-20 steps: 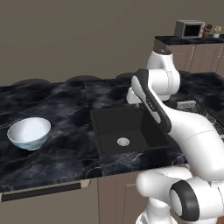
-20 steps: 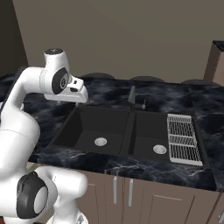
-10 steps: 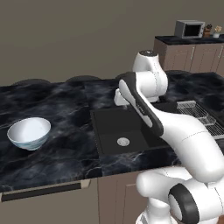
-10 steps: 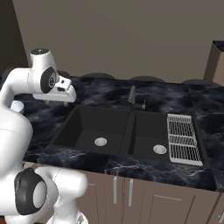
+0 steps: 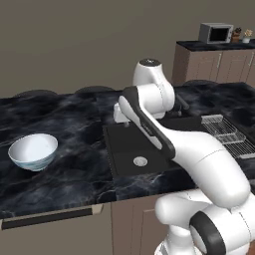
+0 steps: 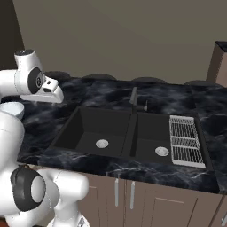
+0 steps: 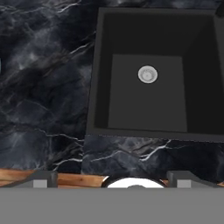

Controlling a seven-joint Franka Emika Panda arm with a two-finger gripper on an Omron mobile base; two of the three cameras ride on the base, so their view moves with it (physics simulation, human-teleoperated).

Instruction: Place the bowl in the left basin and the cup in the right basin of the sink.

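1. Left base view: the bowl (image 5: 33,151) sits upright on the black tabletop (image 5: 74,169), well apart from the sink (image 5: 134,149) and off to its left; the pincer (image 5: 122,115) hangs above the tabletop at the sink's left rim, nowhere near the bowl.
2. Whether the pincer is released or clenched I cannot tell; its fingers are too small or hidden here. It appears to carry nothing.
3. In the right base view, both basins hold a silver drain, so the left basin (image 6: 95,133) and the right basin (image 6: 153,139) must be told apart by side alone; confusing them would land the bowl in the wrong one.
4. The cup's place cannot be told.
5. Risks, as I judge them: the bowl is wide and smooth, so a rim pinch may slip or tip it, and a sideways reach could shove it toward the tabletop edge.
6. Carrying it over the divider (image 6: 131,133), near the faucet (image 6: 134,98), invites a knock.
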